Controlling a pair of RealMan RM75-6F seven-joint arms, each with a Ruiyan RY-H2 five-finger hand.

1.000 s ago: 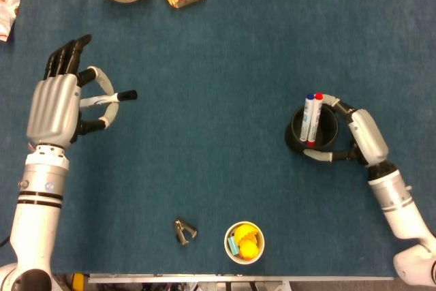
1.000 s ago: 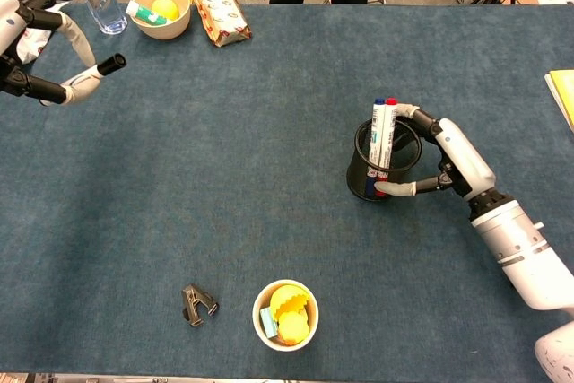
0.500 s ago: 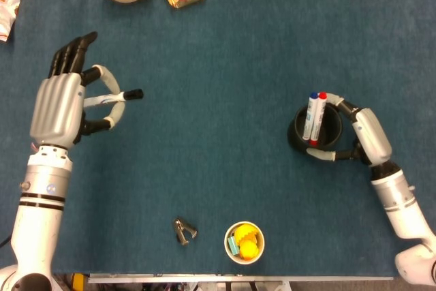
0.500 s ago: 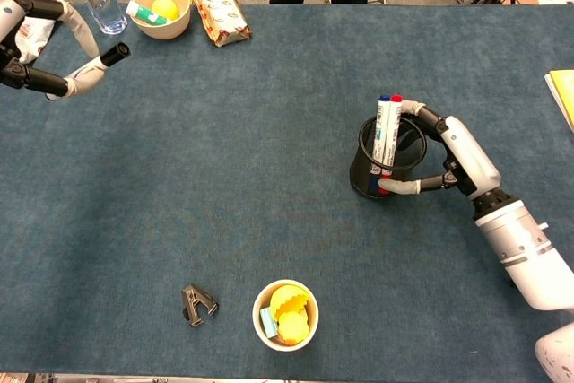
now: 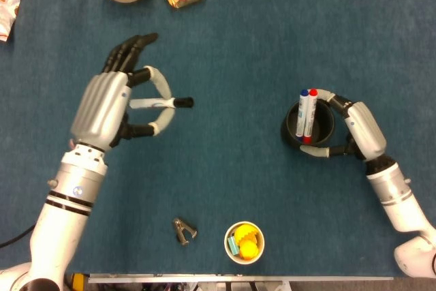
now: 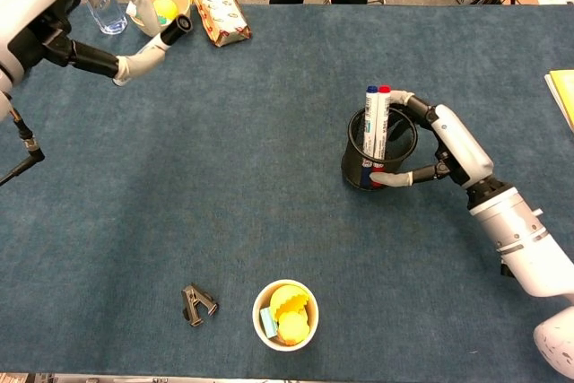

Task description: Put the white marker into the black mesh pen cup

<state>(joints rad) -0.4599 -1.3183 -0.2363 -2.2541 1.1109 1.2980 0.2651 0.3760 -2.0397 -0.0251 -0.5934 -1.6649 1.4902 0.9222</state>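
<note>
Left hand (image 5: pixel 112 107) is now carrying the white marker (image 5: pixel 160 103) rightward from the left edge, pinching it level above the table. Right hand (image 5: pixel 357 131) is wrapping the black mesh pen cup (image 5: pixel 308 127), right side, likely steadying it.

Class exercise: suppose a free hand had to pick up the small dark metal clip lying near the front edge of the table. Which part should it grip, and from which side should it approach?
Probably from above, pinching the staple remover across its narrow body. It lies flat and alone on the blue table, apart from the yellow-filled cup, so its sides look free.
</note>
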